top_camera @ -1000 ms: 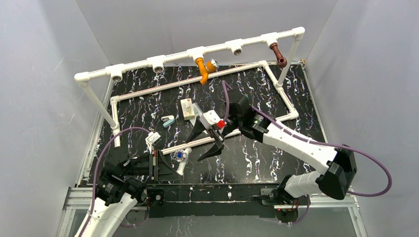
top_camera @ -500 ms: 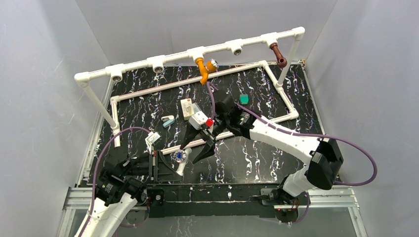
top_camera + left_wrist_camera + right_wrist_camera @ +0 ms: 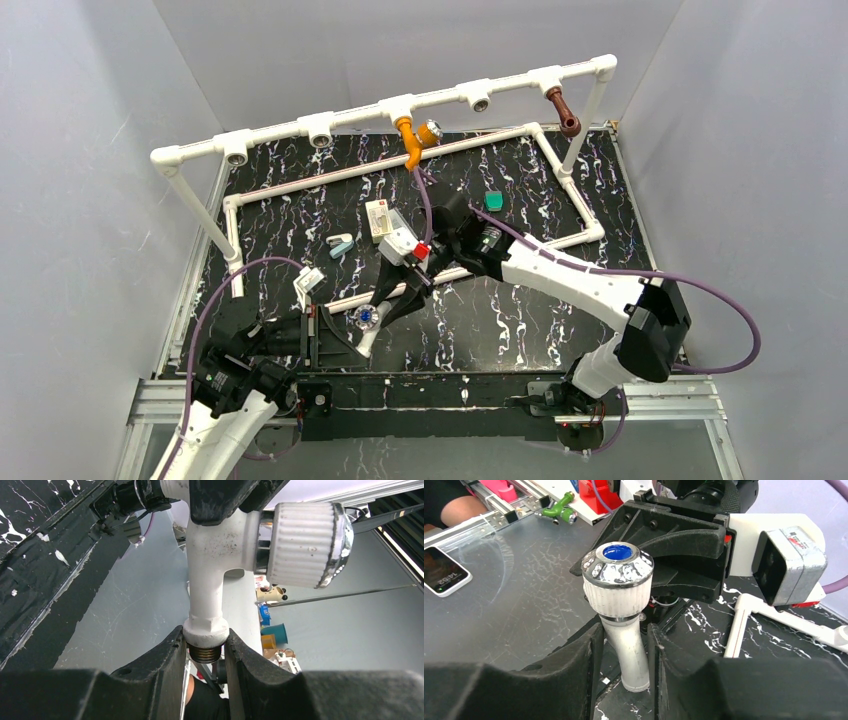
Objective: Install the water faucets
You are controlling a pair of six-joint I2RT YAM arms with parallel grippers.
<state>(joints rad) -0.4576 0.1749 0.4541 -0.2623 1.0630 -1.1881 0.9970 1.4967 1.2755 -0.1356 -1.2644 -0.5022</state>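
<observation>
The white faucet (image 3: pixel 366 326) with a ribbed silver-rimmed knob is held near the front of the mat. My left gripper (image 3: pixel 335 338) is shut on the hex collar above its brass thread, seen in the left wrist view (image 3: pixel 205 650) on the faucet (image 3: pixel 207 580). My right gripper (image 3: pixel 380 314) straddles the faucet's spout (image 3: pixel 626 650); the fingers (image 3: pixel 574 670) stand close on each side with thin gaps showing. The orange faucet (image 3: pixel 412 140) and the reddish-brown faucet (image 3: pixel 563 112) hang from fittings on the raised white pipe frame (image 3: pixel 320 125).
A small teal piece (image 3: pixel 493 201) lies on the black marbled mat (image 3: pixel 520 320). A white box with red print (image 3: pixel 380 218), a small pale fitting (image 3: pixel 340 245) and a white tag (image 3: pixel 308 280) lie left of centre. A low white pipe loop (image 3: pixel 575 200) borders the mat.
My right arm has swung left and forward, uncovering the teal piece, and its fingers have come down around the white faucet's spout and narrowed. The left arm has held still.
</observation>
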